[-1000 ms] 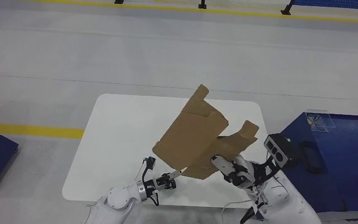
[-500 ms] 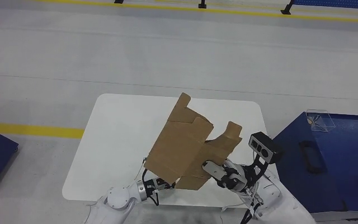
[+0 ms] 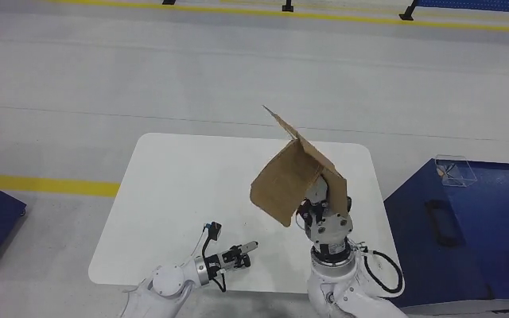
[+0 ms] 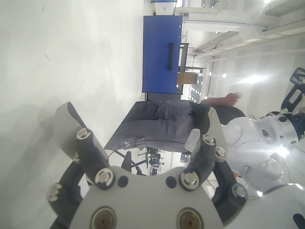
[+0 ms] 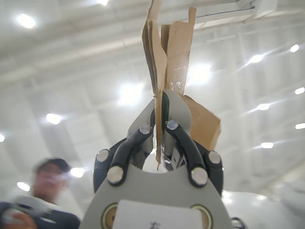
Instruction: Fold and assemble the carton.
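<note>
A flattened brown carton [image 3: 296,176] stands almost upright above the right half of the white table [image 3: 183,191]. My right gripper [image 3: 312,208] is shut on the carton's lower edge. In the right wrist view the carton [image 5: 166,55] rises edge-on from between the shut fingers [image 5: 177,106], its flaps spreading toward the ceiling. My left gripper [image 3: 245,251] hovers low over the table's near edge, left of the carton and apart from it. It stands open in the left wrist view, with nothing between its fingertips [image 4: 140,113].
A dark blue cabinet [image 3: 449,230] stands close to the table's right side, with a small clear object [image 3: 453,169] on it. The table's left and far parts are bare white surface. Grey floor with a yellow line [image 3: 56,186] surrounds the table.
My right arm has swung the carton from a flat tilt up to nearly vertical and moved toward the table's far side. The left gripper now stands apart from the carton's lower corner, and open.
</note>
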`<state>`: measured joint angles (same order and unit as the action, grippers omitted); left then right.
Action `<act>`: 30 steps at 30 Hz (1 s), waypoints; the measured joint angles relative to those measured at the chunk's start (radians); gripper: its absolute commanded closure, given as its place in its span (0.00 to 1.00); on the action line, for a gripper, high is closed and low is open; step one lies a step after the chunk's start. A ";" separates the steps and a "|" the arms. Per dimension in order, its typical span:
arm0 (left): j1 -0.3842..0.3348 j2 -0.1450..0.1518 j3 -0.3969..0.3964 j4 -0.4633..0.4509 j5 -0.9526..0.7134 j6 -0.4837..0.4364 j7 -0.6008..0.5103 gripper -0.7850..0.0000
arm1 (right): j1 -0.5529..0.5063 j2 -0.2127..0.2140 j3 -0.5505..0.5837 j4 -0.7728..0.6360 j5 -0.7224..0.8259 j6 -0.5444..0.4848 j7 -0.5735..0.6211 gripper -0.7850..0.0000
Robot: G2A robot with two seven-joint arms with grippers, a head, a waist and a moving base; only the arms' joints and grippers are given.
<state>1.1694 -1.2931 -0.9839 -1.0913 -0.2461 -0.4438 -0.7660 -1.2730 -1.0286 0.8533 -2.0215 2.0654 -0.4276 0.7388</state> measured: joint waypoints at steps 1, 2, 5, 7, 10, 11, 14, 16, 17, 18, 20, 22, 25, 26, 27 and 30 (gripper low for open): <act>0.000 0.000 0.000 0.000 0.000 0.000 0.000 0.00 | -0.005 -0.006 -0.004 0.014 0.110 0.064 0.002 1.00; 0.000 0.000 0.000 0.000 0.000 0.000 0.000 0.00 | -0.012 -0.015 -0.016 0.025 0.241 0.147 -0.020 1.00; 0.000 0.000 0.000 0.000 0.000 0.000 0.000 0.00 | -0.021 -0.031 -0.038 0.045 0.485 0.303 -0.101 1.00; 0.000 0.000 0.000 0.000 0.000 0.000 0.000 0.00 | -0.020 -0.037 -0.042 0.060 0.540 0.349 -0.132 1.00; 0.000 0.000 0.000 0.000 0.000 0.000 0.000 0.00 | -0.025 -0.044 -0.045 0.073 0.487 0.371 -0.153 1.00; 0.000 0.000 0.000 0.000 0.000 0.000 0.000 0.00 | -0.026 -0.046 -0.040 0.078 0.437 0.365 -0.152 1.00; 0.000 0.000 0.000 0.000 0.000 0.000 0.000 0.00 | -0.020 -0.045 -0.012 0.101 0.251 0.301 -0.101 1.00; 0.000 0.000 0.000 0.000 0.000 0.000 0.000 0.00 | -0.018 -0.041 0.008 0.124 0.063 0.218 -0.039 1.00; 0.000 0.000 0.000 0.000 0.000 0.000 0.000 0.00 | -0.017 -0.038 0.029 0.136 -0.083 0.148 0.006 1.00; 0.000 0.000 0.000 0.000 0.000 0.000 0.000 0.00 | -0.019 -0.036 0.047 0.144 -0.189 0.096 0.036 1.00; 0.000 0.000 0.000 0.000 0.000 0.000 0.000 0.00 | -0.021 -0.028 0.101 0.164 -0.418 -0.010 0.093 1.00; 0.000 0.000 0.000 0.000 0.000 0.000 0.000 0.00 | -0.031 -0.018 0.160 0.180 -0.598 -0.078 0.134 1.00; 0.000 0.000 0.000 0.000 0.000 0.000 0.000 0.00 | -0.067 0.002 0.265 0.197 -0.848 -0.132 0.165 1.00; 0.000 0.000 0.000 0.000 0.000 0.000 0.000 0.00 | -0.087 0.010 0.304 0.200 -0.938 -0.132 0.166 1.00; 0.000 0.000 0.000 0.000 0.000 0.000 0.000 0.00 | -0.102 0.015 0.333 0.201 -1.000 -0.126 0.165 1.00; 0.000 0.000 0.000 0.000 0.000 0.000 0.000 0.00 | -0.156 0.030 0.417 0.200 -1.161 -0.105 0.153 1.00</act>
<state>1.1694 -1.2931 -0.9839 -1.0913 -0.2461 -0.4438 -0.7660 -1.4289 -0.9986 1.2708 -1.8216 0.9040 -0.5326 0.8916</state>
